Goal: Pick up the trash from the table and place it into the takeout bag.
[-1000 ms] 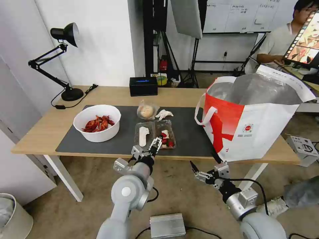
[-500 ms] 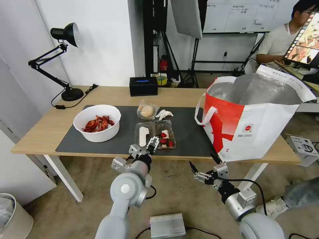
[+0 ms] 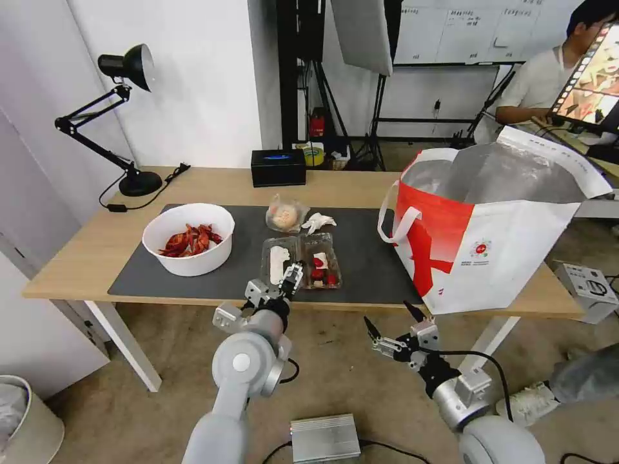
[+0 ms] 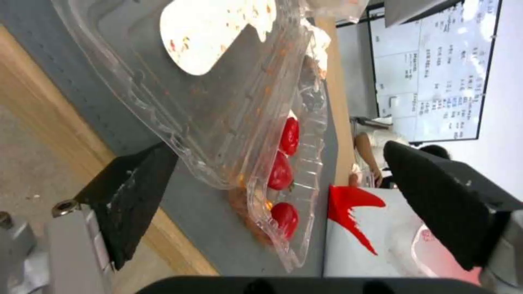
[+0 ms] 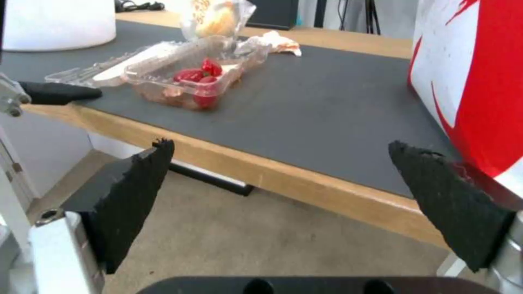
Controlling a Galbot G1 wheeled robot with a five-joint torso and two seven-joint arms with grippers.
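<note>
the table (image 3: pixel 84 258) runs across the head view, a long light-wood top on white legs with a dark grey mat (image 3: pixel 367 258) over its middle. at its right end stands the takeout bag (image 3: pixel 509 258), upright and gaping, silver lining showing, a white strap handle hanging on its red side; it overlaps the mat's right edge. on the mat's left sits the white round bowl (image 3: pixel 188 241) with red crayfish shells inside. near the mat's front edge lies the clear hinged tray (image 3: pixel 300 259), opened flat, a white scrap in one half and red pieces in the other. behind it, side by side, are the bagged bun (image 3: pixel 285 215) and the crumpled tissue (image 3: pixel 318 222). a black box (image 3: pixel 278 167) and a desk lamp (image 3: pixel 122 116) stand at the back of the table.

the left gripper (image 3: pixel 287 279) is at the table's front edge, its fingers spread wide and grasping nothing — in the left wrist view one finger (image 4: pixel 130 196) lies right at the near rim of the tray, the other (image 4: pixel 436 204) well off to the bag's side. the right gripper (image 3: pixel 390 320) hangs below the table edge in front of the bag, fingers likewise spread apart and empty.
</note>
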